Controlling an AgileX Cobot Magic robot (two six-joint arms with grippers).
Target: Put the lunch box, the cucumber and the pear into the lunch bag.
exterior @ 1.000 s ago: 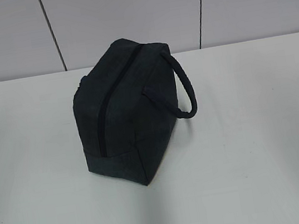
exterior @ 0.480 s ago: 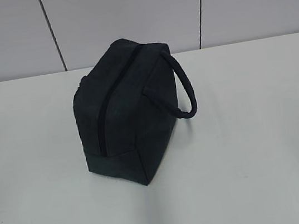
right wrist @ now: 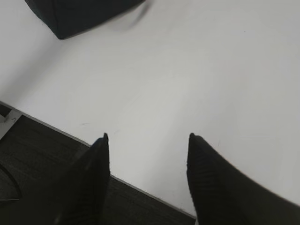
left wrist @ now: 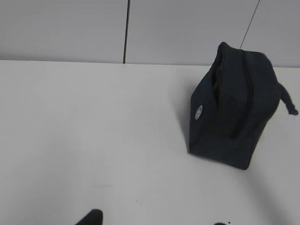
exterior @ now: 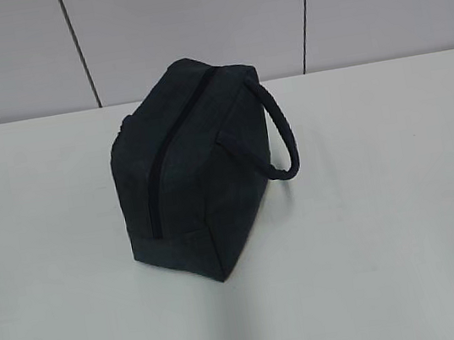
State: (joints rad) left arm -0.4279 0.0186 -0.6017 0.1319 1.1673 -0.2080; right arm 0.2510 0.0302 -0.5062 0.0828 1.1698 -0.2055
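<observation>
Exterior view: boxy navy fabric lunch bag (exterior: 189, 171) on smooth white table (exterior: 391, 239); right and left pincers indiscernible.

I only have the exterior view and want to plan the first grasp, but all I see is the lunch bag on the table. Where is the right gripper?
Observer: The right gripper hangs over the near edge of the table, jaws open and empty. A corner of the lunch bag shows at the upper left of its wrist view.
Operator: Is there anything on the bag's end face, turned away from me?
Observer: Yes, the left wrist view shows a small pale round mark on it.
Operator: Is the lunch box, cucumber or pear in sight?
Observer: No, neither wrist view shows them.
</observation>
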